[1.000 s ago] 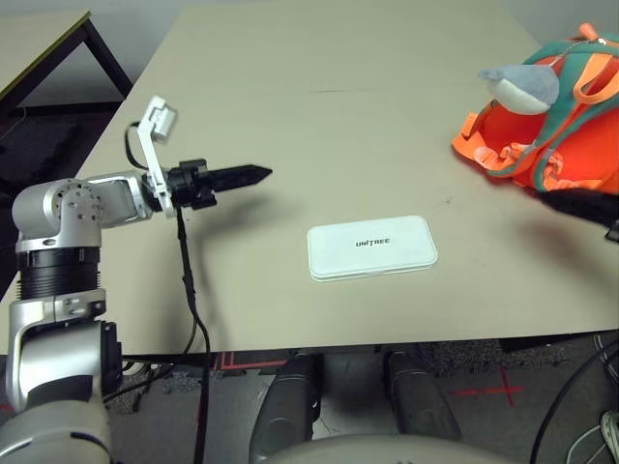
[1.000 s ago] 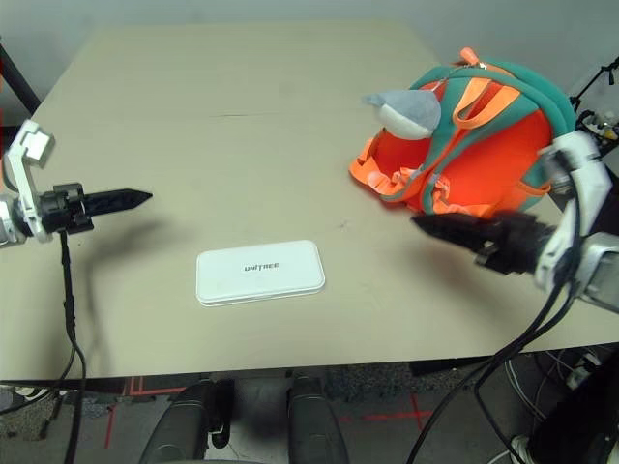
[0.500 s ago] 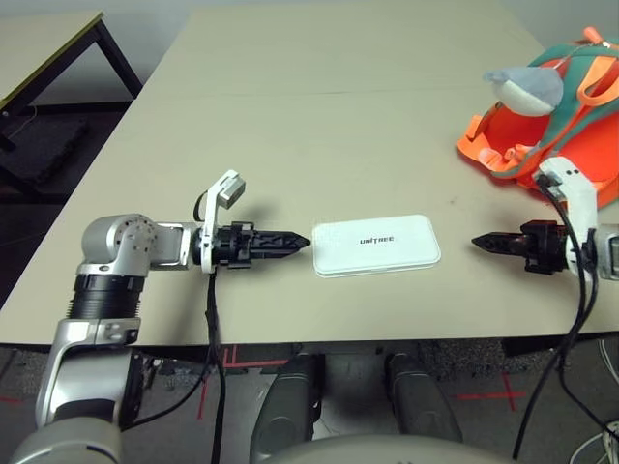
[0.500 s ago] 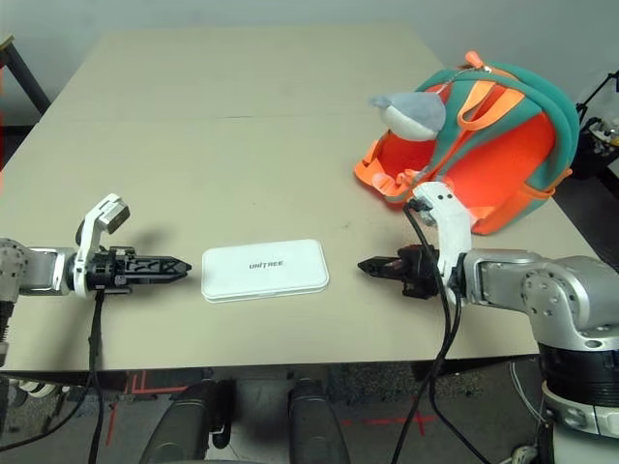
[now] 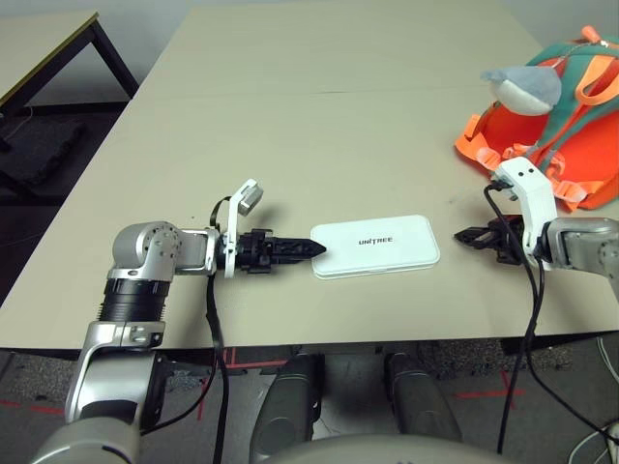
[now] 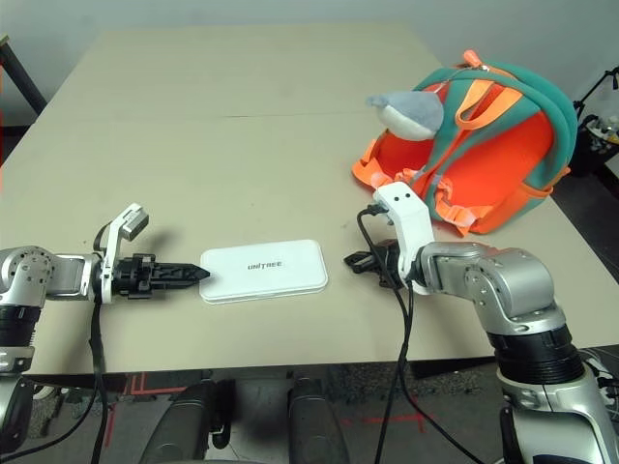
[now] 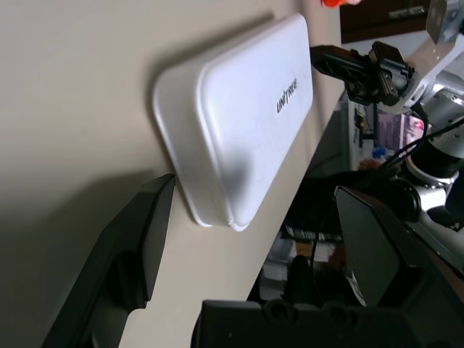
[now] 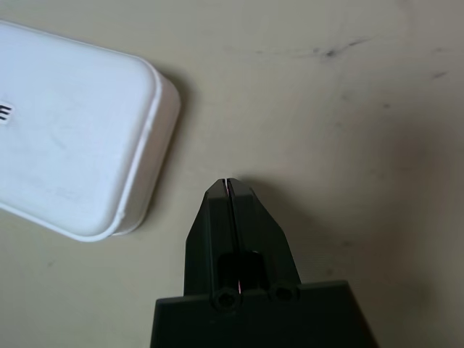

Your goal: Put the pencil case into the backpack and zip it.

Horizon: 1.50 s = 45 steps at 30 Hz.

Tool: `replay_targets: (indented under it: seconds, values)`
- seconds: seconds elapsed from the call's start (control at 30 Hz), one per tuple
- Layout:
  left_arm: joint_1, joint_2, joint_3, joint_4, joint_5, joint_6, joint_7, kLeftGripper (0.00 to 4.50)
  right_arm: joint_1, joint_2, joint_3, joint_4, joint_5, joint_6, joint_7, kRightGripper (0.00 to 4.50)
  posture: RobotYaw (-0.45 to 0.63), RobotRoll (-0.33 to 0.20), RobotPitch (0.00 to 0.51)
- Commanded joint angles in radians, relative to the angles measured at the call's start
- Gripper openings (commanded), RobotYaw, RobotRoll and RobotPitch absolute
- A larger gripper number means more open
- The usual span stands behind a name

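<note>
The white pencil case with black lettering lies flat near the table's front edge. My left gripper is low on the table, its tips at the case's left end; in the left wrist view its fingers stand open on either side of that end of the case. My right gripper is shut with nothing in it, a short gap off the case's right end. The teal and orange backpack with a grey plush charm lies at the back right.
The beige table stretches wide behind the case. A second table stands off to the far left across dark floor. Black cables hang from both wrists over the front edge.
Both arms swung down and inward to the case's two ends. The left gripper's tips reached the case's left end. The right gripper shut and moved closer to the right end.
</note>
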Motion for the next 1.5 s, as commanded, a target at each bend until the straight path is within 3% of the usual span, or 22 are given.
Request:
replay_targets:
  seconds: [0.03,0.5,1.23,1.5]
  values:
    - [0.008,0.001,-0.007,0.032,0.036,-0.013,0.022,4.5,0.0,0.016,0.038,-0.006,-0.03,-0.006,0.01,0.02,0.05,0.0,0.171]
    - [0.044,-0.079,-0.04,0.07,0.092,-0.071,0.038,4.5,-0.061,0.108,0.09,-0.08,-0.053,0.067,0.004,0.02,0.04,0.0,0.177]
    - [0.088,-0.096,-0.01,0.008,0.078,-0.004,0.043,4.5,-0.131,0.223,0.107,-0.054,-0.097,0.085,-0.017,0.02,0.06,0.0,0.185]
    - [0.073,-0.084,-0.012,-0.032,0.058,-0.034,0.001,2.14,-0.107,0.234,0.05,-0.068,-0.098,0.059,-0.027,0.0,0.05,0.0,0.18]
